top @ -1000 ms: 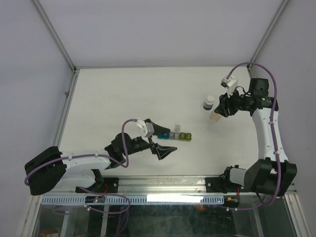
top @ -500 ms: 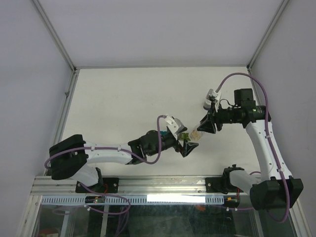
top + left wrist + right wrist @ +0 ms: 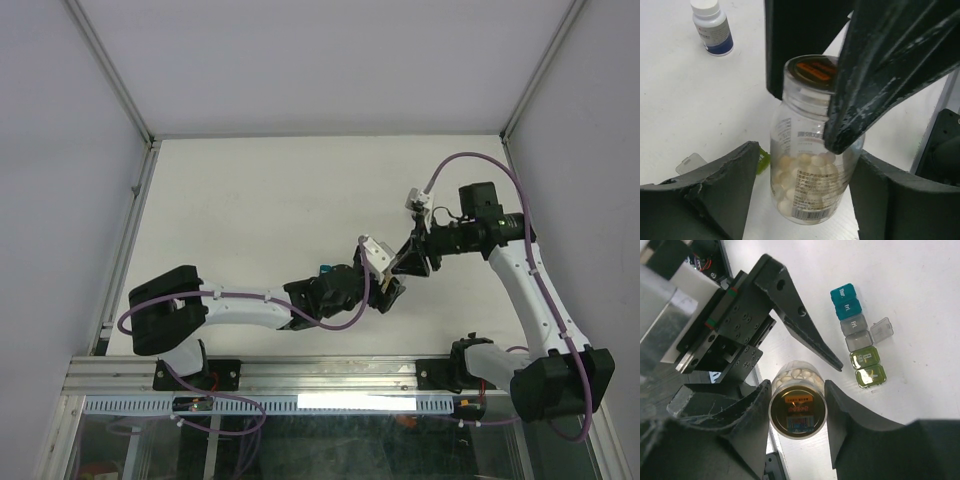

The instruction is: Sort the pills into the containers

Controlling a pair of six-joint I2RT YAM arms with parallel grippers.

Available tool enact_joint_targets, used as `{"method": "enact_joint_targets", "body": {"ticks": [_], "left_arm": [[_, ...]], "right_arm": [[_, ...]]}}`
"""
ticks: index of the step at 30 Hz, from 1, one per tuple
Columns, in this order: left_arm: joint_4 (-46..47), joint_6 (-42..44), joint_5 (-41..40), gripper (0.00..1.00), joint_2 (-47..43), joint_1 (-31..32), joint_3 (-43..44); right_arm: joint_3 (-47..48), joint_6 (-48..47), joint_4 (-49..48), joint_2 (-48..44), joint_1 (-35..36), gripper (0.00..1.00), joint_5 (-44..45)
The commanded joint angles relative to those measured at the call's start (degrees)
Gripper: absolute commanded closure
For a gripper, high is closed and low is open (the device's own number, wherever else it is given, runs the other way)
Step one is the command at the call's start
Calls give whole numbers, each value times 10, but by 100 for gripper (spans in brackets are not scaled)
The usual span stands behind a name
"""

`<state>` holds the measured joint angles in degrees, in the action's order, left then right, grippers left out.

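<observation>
**Two arms meet at one bottle, mid-table**

We see the right arm rise from its base at the near right, fold at the elbow and reach back toward the middle of the table (image 3: 250,200), its wrist aimed mostly sideways. The right gripper (image 3: 408,262) is clamped on the capped top of a clear bottle (image 3: 797,407), one finger on each side. The bottle is upright, and pale pills (image 3: 800,167) fill its lower part.

The left arm lies long and low, stretched out from the near left to the same spot. The left gripper (image 3: 388,292) is partly spread, its fingers (image 3: 725,190) flanking the bottle's body. A sliver of table shows on one side. We cannot tell whether the other finger touches the bottle.

The containers (image 3: 858,337) sit on the table just beside the bottle, with one grey compartment's lid flipped open. A white-capped bottle (image 3: 712,27) stands well apart.
</observation>
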<state>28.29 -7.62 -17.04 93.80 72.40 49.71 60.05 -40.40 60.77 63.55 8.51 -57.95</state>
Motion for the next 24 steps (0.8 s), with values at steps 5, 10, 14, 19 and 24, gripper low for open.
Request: {"method": "enact_joint_targets", "body": {"ticks": [5, 10, 14, 19, 24], "left_arm": [[6, 27, 42, 86, -28, 0, 10], [8, 66, 150, 100, -71, -1, -28], [-19, 79, 252, 100, -94, -21, -40], [-45, 84, 328, 100, -101, -50, -43], [-61, 87, 315, 100, -113, -50, -48]], "right_arm": [[14, -46, 31, -9, 23, 100, -5], [49, -198, 130, 6, 32, 100, -22], [75, -400, 246, 28, 38, 100, -43], [76, -472, 245, 23, 51, 97, -51], [55, -312, 144, -18, 54, 28, -55]]}}
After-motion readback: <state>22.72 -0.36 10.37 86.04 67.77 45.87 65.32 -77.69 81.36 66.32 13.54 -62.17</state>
